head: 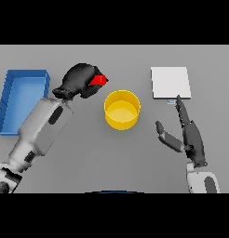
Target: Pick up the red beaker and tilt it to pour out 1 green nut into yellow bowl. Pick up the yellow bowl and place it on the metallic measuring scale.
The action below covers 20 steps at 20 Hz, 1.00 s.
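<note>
My left hand (80, 80) is curled round the red beaker (98, 80), of which only a small red part shows past the fingers. The beaker is held up left of the yellow bowl (122, 109) and leans toward it. The bowl stands upright at the table's middle; I cannot make out a green nut in it. The metallic measuring scale (170, 82) is a pale square plate at the back right. My right hand (191, 135) lies open right of the bowl, its straight fingers pointing up at the scale's front edge.
A blue tray (9, 95) lies at the far left of the grey table (111, 158), next to my left forearm.
</note>
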Each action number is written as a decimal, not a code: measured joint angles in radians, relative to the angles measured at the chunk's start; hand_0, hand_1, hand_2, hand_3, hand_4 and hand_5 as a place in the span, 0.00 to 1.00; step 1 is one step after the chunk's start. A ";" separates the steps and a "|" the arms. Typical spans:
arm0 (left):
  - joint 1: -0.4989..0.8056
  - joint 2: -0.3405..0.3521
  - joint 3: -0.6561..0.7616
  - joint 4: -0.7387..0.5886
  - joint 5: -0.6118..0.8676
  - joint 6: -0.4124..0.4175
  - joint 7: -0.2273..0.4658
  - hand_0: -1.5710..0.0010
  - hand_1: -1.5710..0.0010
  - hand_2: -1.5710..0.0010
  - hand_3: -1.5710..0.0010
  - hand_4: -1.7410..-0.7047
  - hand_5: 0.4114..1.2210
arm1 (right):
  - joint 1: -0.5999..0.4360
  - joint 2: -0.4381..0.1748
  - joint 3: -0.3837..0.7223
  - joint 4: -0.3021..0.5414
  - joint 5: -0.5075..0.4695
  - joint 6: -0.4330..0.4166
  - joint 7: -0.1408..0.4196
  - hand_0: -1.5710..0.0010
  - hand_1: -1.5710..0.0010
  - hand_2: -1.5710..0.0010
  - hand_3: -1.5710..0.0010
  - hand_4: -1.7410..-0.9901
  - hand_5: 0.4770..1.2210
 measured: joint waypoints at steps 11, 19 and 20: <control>-0.239 0.044 -0.274 0.140 -0.302 -0.227 -0.055 0.00 0.00 0.00 0.14 0.02 1.00 | 0.016 0.034 -0.002 -0.001 -0.045 0.010 0.030 1.00 1.00 1.00 1.00 0.70 0.21; -0.361 0.036 -0.444 0.212 -0.454 -0.251 -0.195 0.00 0.00 0.00 0.02 0.01 1.00 | 0.011 0.035 -0.005 0.008 -0.010 -0.024 -0.008 1.00 1.00 1.00 1.00 0.74 0.13; -0.371 0.041 -0.471 0.212 -0.477 -0.249 -0.211 0.00 0.00 0.00 0.02 0.01 1.00 | 0.007 0.037 -0.006 0.008 -0.010 -0.026 -0.006 1.00 1.00 1.00 1.00 0.76 0.13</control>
